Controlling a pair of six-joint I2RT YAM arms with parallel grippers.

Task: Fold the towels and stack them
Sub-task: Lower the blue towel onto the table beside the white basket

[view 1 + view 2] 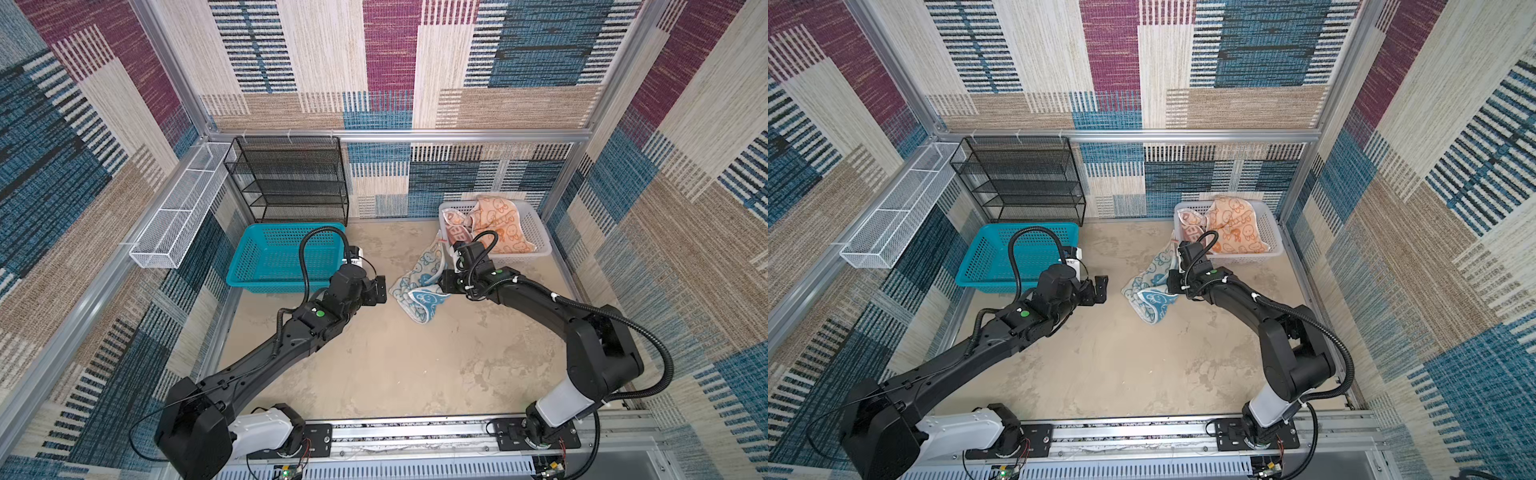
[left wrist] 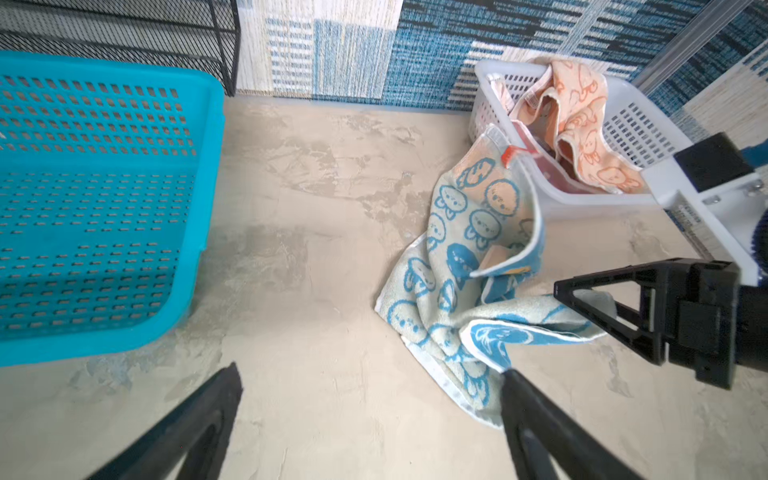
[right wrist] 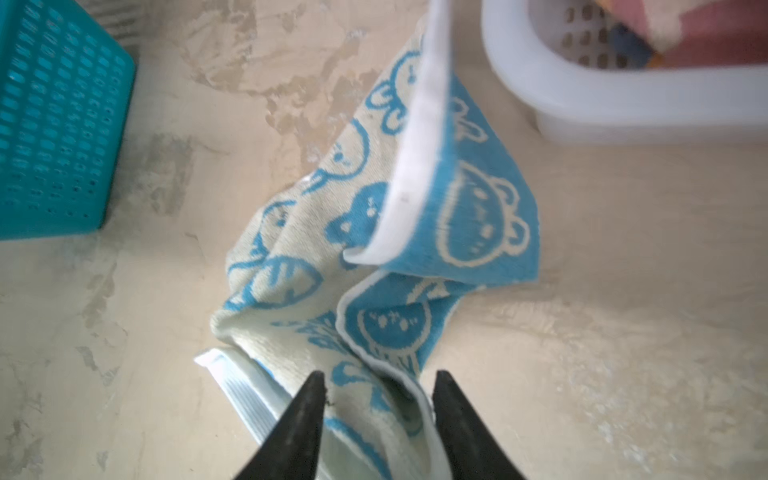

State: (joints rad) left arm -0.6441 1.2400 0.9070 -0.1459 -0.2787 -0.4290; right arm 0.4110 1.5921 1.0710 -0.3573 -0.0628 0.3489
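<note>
A pale towel with blue rabbit faces [image 1: 420, 286] [image 1: 1152, 286] [image 2: 461, 253] [image 3: 374, 232] lies crumpled on the beige floor, one end draped up against the white basket [image 1: 536, 232] [image 1: 1271, 232] [image 2: 640, 120]. My right gripper [image 1: 445, 283] [image 1: 1171, 282] [image 3: 379, 376] sits low at its right edge. Its jaws stand apart, with a fold of the cloth loose between them. An orange towel with rabbit faces [image 1: 500, 224] [image 1: 1235, 224] [image 2: 582, 120] and a whitish lettered towel [image 1: 455, 227] [image 1: 1190, 227] lie bunched in the basket. My left gripper [image 1: 379, 291] [image 1: 1100, 289] [image 2: 370, 370] hangs open and empty to the left of the blue towel.
A teal basket [image 1: 249, 286] [image 1: 976, 278] [image 2: 104, 208] stands empty at the back left. Behind it is a black mesh shelf [image 1: 291, 178] [image 1: 1021, 178]. A white wire tray [image 1: 178, 212] hangs on the left wall. Patterned walls close in three sides.
</note>
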